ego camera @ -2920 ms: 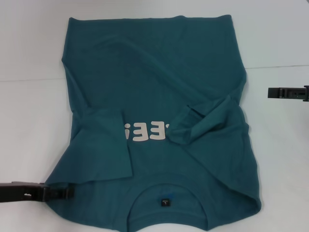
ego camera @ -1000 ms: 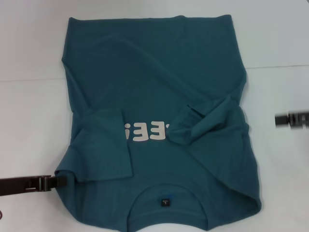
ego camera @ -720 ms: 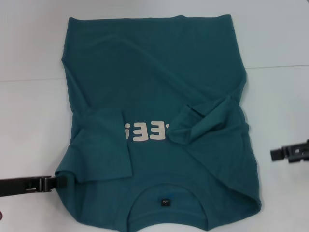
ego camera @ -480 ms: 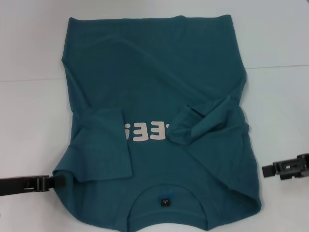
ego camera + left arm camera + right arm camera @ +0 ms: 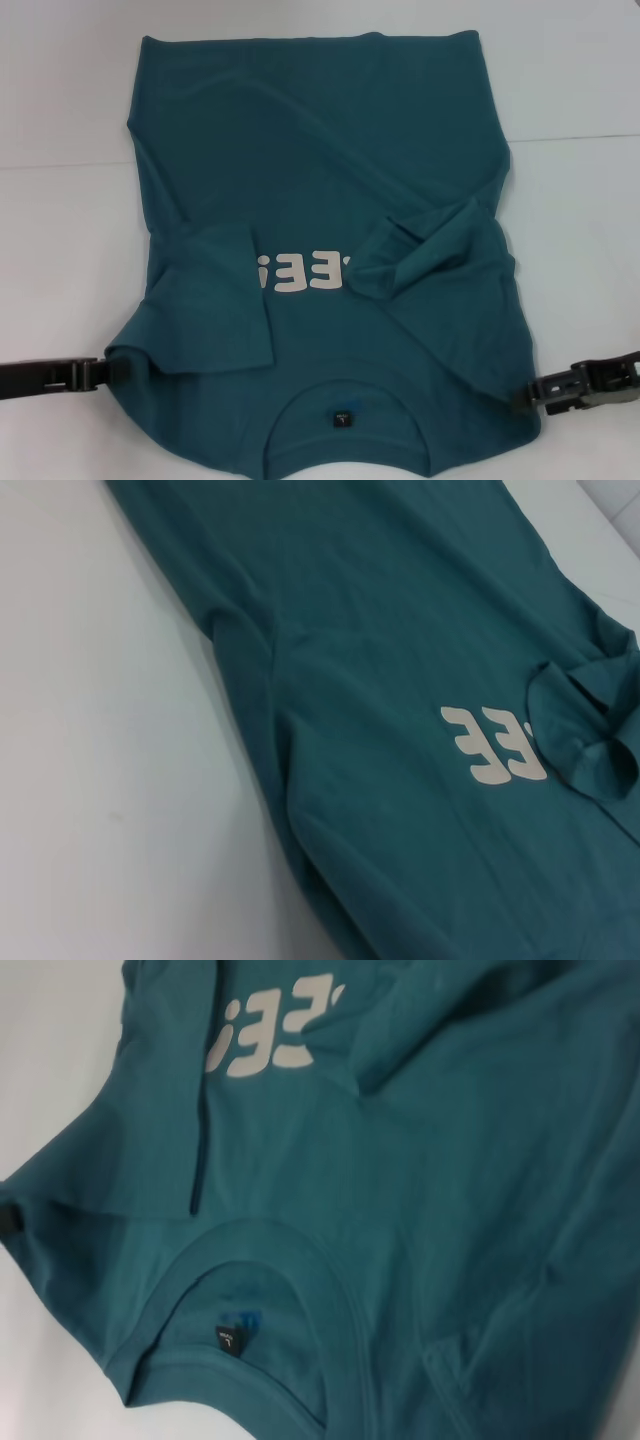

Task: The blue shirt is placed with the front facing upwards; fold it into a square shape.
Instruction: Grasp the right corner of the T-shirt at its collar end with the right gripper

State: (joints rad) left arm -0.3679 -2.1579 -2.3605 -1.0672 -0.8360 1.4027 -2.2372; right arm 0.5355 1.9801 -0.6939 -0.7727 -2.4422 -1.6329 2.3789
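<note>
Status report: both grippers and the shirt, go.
Left gripper at shirt's left shoulder corner. Right gripper at its right shoulder corner. Blue shirt front up, both sleeves folded in. Nothing in the way.

The slim, dark charcoal left gripper (image 5: 112, 373) is built of flat, boxy segments, with a paler grey metallic band and a small light mark just behind its tip. The black right gripper (image 5: 527, 395) looks chunkier and more angular, with stepped, bracket-like blocks and faint grey highlights along the edges behind its tip. A small black piece of the left gripper also shows in the right wrist view (image 5: 8, 1220), matte and rounded at its corner.
</note>
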